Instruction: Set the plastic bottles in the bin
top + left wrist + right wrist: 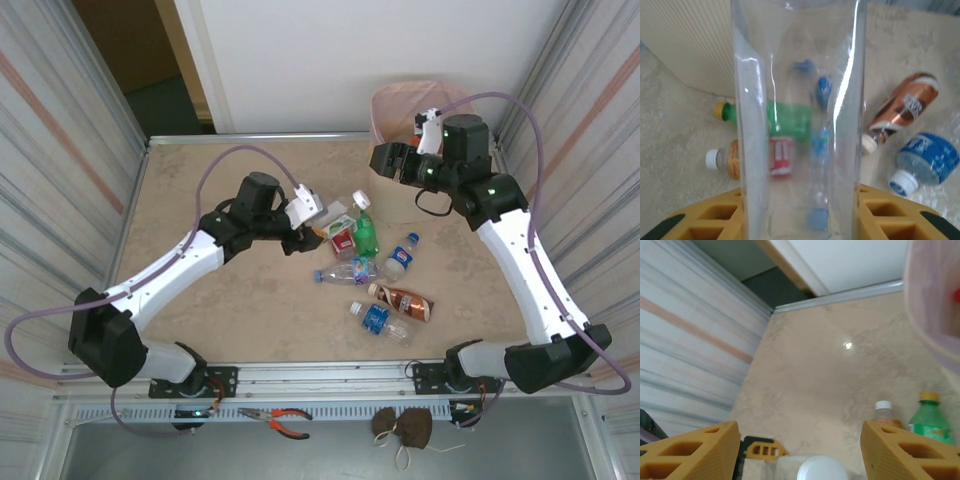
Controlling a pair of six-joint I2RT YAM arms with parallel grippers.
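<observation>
Left of centre in the top view, the left hand (800, 212) pinches a clear bottle (800, 100); the other plastic bottles (402, 301) lie mid-frame on the table (220, 180); the right hand (800, 437), spread and empty, sits beside the bin (392, 108) at upper right

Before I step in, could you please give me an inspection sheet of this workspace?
Surface: beige marbled table, no spills seen.
Job's things: about six loose plastic bottles clustered mid-table; pink-lined bin at the far right corner.
Clutter: red-handled pliers and a brown pouch on the front ledge.
Grippers: left pincer shut on a clear bottle; right pincer open, empty, near the bin.
Cables: purple cables loop above both arms, off the bottles.
Surroundings: white wall, ribbed side panels.
</observation>
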